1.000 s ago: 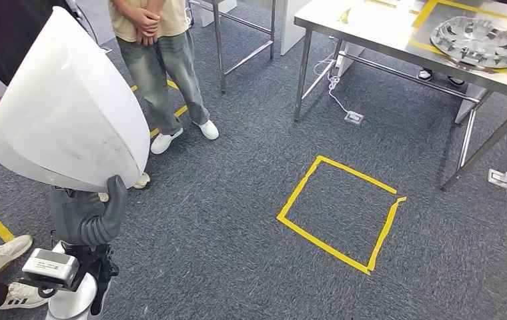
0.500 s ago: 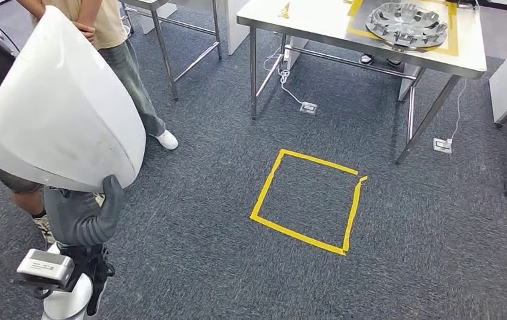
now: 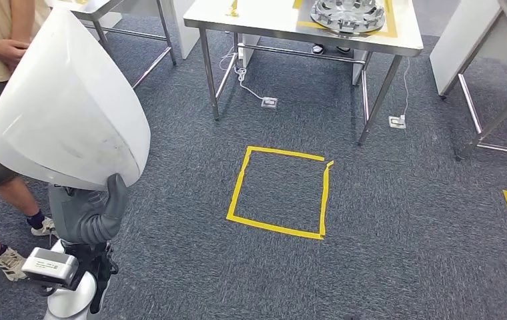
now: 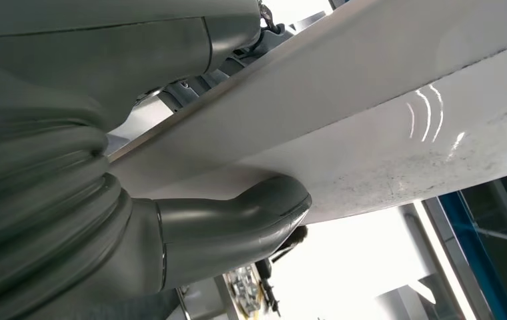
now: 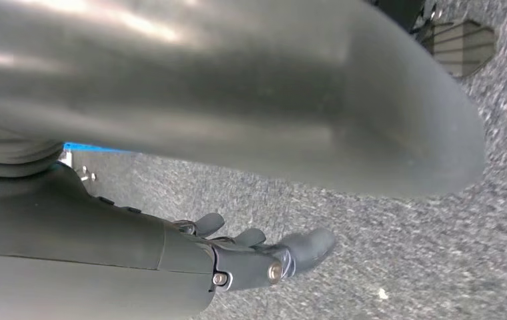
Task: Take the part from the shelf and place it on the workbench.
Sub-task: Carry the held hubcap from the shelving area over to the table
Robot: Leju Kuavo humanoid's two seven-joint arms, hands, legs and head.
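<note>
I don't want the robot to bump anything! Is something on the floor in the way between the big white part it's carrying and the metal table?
Nothing visible blocks it. The left hand holds the white part. Ahead is carpet with a flat yellow tape square, then the workbench. A person stands off to the left. A metal disc already sits on the bench.

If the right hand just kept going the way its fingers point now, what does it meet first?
Probably the grey carpet. In the right wrist view the right hand holds nothing, its fingers point out over bare floor, and nothing stands between them, though depth is hard to judge.
</note>
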